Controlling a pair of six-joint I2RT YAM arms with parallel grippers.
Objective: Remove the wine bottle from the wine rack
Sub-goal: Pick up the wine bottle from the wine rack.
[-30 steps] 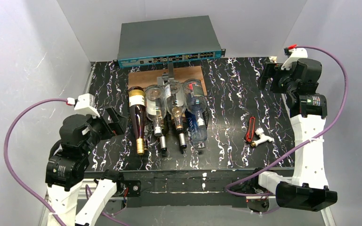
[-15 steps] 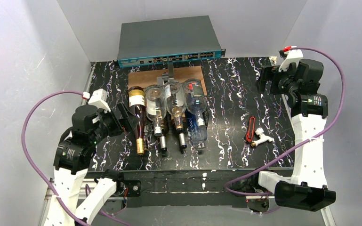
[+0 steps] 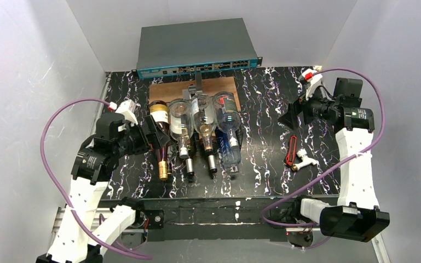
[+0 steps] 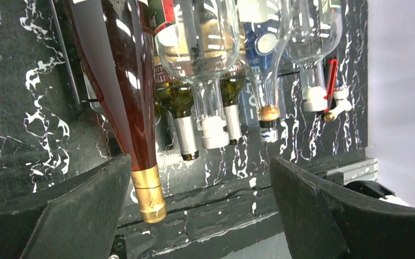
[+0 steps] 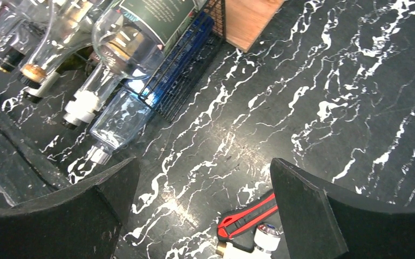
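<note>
Several bottles are lying stacked on the wine rack (image 5: 189, 70), necks pointing toward the near edge of the table (image 3: 263, 98). The wine bottle (image 3: 160, 139), the dark red one with the gold foil top, is on the rack's far left, not lifted at all.

Left gripper (image 4: 199, 164) is spread as wide as it goes and has hold of nothing. It's right up at that dark bottle, and from the wrist view the foil neck sits inside the gap, close to one finger (image 4: 81, 205). Can't tell if it's actually touching.

Right gripper (image 5: 205, 167) is also wide open and empty, hanging over bare table to the right of the rack. Just below it are a red-handled tool (image 3: 290, 150) and a little white fitting (image 3: 305, 160). A wooden board (image 3: 167, 90) sits behind the rack.
</note>
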